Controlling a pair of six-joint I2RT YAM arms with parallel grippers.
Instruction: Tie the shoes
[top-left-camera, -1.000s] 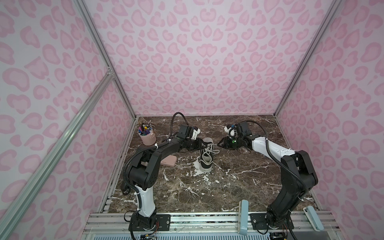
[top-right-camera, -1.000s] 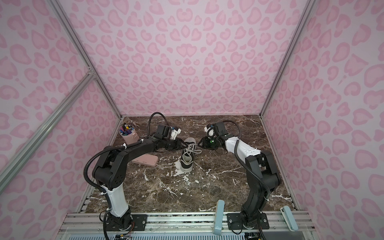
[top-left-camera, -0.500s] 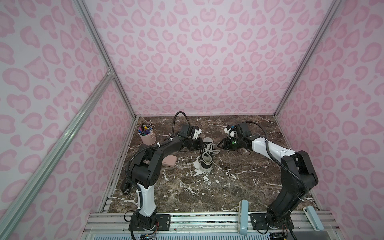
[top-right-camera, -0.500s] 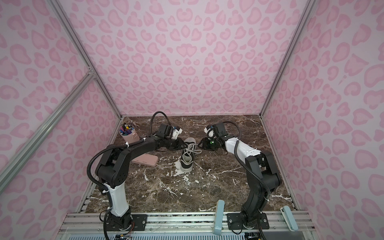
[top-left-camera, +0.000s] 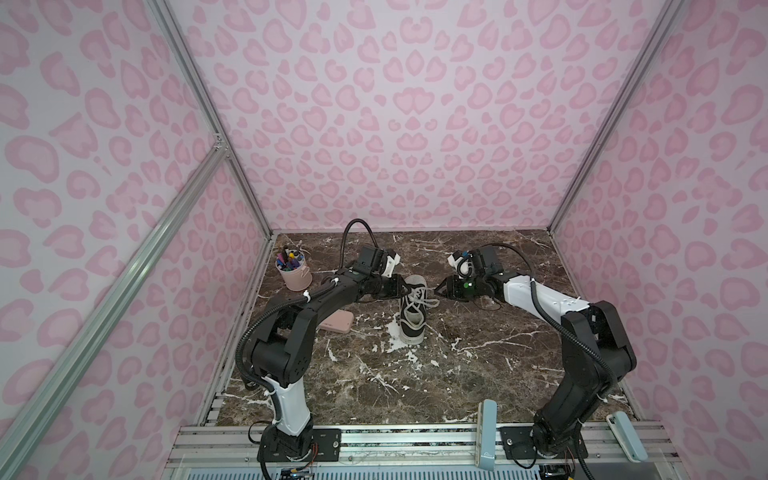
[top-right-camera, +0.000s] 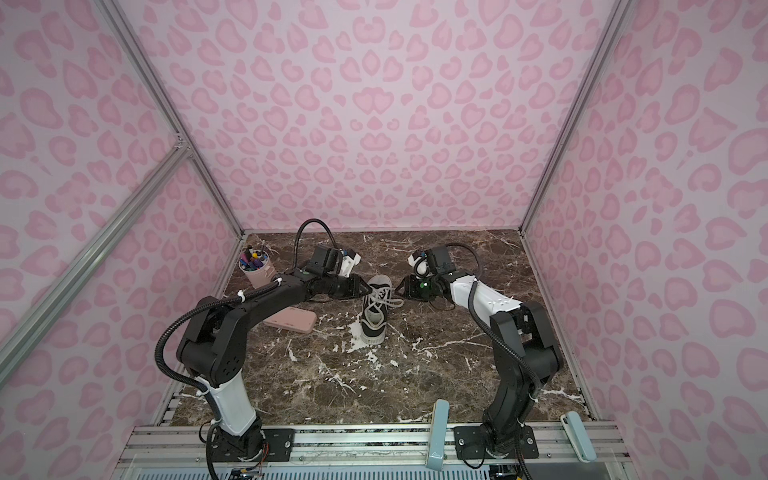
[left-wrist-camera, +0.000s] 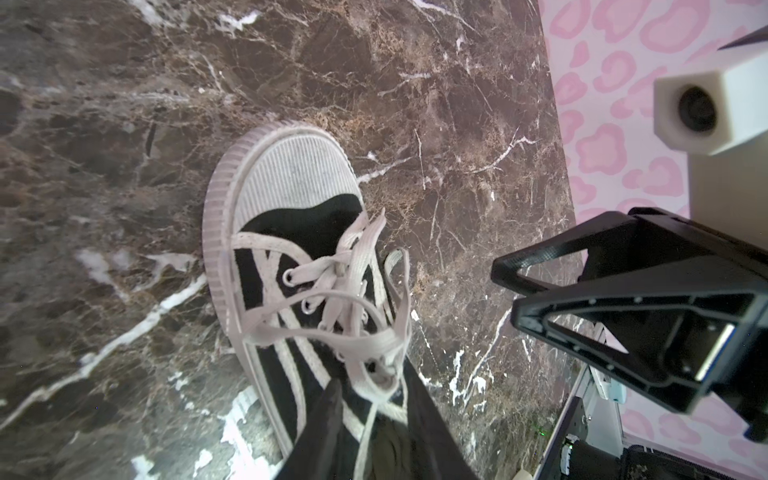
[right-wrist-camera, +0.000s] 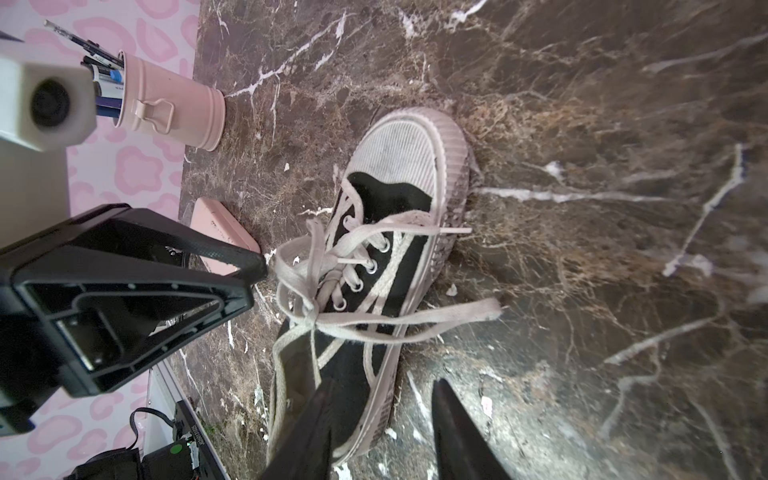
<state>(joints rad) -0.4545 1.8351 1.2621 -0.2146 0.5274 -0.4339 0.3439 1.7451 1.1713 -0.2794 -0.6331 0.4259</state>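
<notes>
The shoes are one black sneaker (top-left-camera: 412, 318) (top-right-camera: 374, 320) with a white toe cap, standing mid-table with its toe toward the back. Its white laces (right-wrist-camera: 311, 320) are knotted loosely, and loops and loose ends spread over the tongue. My left gripper (top-left-camera: 403, 286) (left-wrist-camera: 374, 399) sits at the shoe's left side. Its jaws are apart with no lace loop between them. My right gripper (top-left-camera: 437, 289) (right-wrist-camera: 384, 390) hovers open at the shoe's right side. One of its fingers (right-wrist-camera: 328, 399) is over the shoe's collar and the other is over the table.
A pink cup of pens (top-left-camera: 296, 272) (right-wrist-camera: 174, 112) stands at the back left. A flat pink case (top-left-camera: 336, 322) (right-wrist-camera: 220, 232) lies left of the shoe, under the left arm. Two pale blue stands (top-left-camera: 486, 432) sit on the front rail. Pink patterned walls close in three sides.
The left arm has shifted slightly beside the laces. The right arm and the shoe have stayed where they were.
</notes>
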